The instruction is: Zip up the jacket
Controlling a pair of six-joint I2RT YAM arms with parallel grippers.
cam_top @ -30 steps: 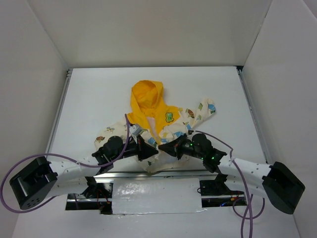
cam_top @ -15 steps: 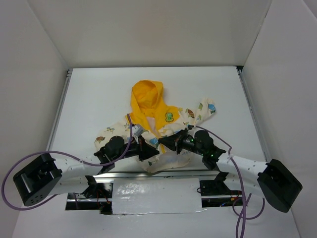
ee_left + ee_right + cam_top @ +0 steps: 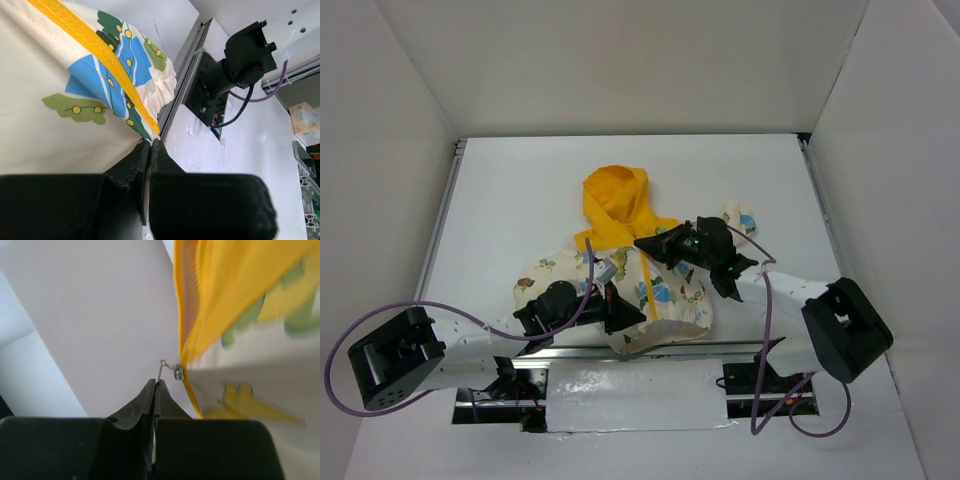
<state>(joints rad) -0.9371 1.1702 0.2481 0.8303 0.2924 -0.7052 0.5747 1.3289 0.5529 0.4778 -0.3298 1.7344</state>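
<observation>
The jacket (image 3: 620, 215) lies on the table (image 3: 520, 200), yellow hood pointing away, cream printed body toward me, a yellow zipper line (image 3: 651, 295) running down its front. My left gripper (image 3: 632, 318) is shut on the jacket's bottom hem, at the lower end of the yellow zipper trim (image 3: 100, 55). My right gripper (image 3: 642, 243) is shut on the metal zipper pull (image 3: 160, 371), whose slider (image 3: 177, 372) sits at the yellow yoke (image 3: 235, 285), high on the jacket's front near the hood.
White walls (image 3: 400, 120) close in the table on left, right and back. A metal rail (image 3: 620, 350) and the arm bases run along the near edge, with a mount and cables (image 3: 235, 60) beside the hem.
My right gripper has moved away from me along the zipper, from near the hem up to the yoke. The jacket's front has closed behind it. My left gripper has stayed on the hem.
</observation>
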